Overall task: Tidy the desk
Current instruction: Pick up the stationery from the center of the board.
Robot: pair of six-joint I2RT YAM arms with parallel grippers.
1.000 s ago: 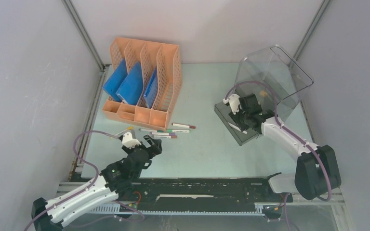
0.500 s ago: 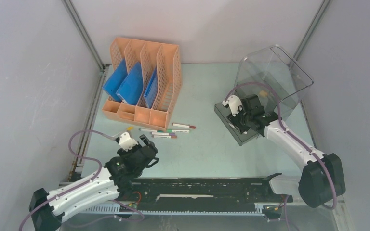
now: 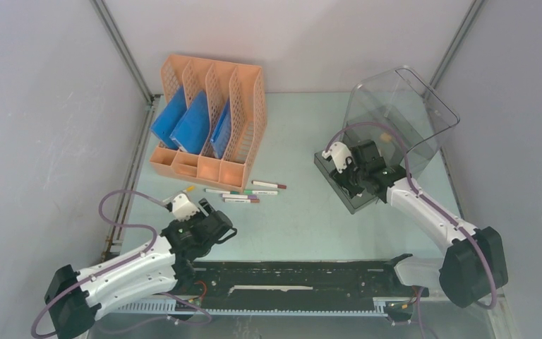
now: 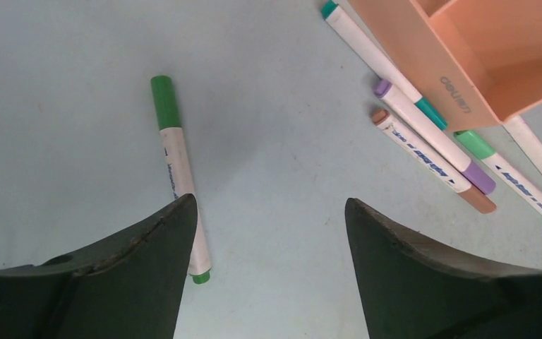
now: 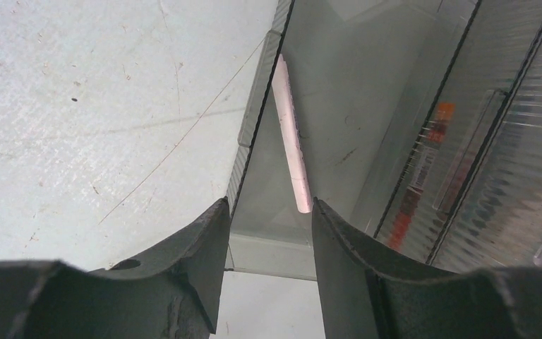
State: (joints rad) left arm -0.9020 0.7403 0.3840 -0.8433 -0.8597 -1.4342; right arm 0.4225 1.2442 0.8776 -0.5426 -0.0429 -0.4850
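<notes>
The desk (image 3: 303, 219) is a pale mint-green tabletop. My left gripper (image 3: 215, 227) hovers low over its near left part, open (image 4: 269, 205) and holding nothing. A green-capped white marker (image 4: 175, 159) lies on the desk, its near end beside my left finger (image 4: 148, 268). Several more markers (image 3: 245, 192) lie in front of the orange file rack (image 3: 208, 120). My right gripper (image 3: 349, 176) stands open (image 5: 268, 205) over the near corner of a dark drawer tray (image 5: 254, 127). A pink pen (image 5: 291, 134) lies loose inside that tray.
Blue folders (image 3: 190, 127) stand in the rack's slots. A clear plastic box (image 3: 395, 116) sits tilted at the back right, behind the tray (image 3: 335, 180). Grey panel walls close in both sides, and a black rail (image 3: 289, 275) runs along the near edge.
My left arm has drawn back a little toward the near left and its jaws have narrowed slightly. My right gripper has opened wider and shifted slightly left over the tray.
</notes>
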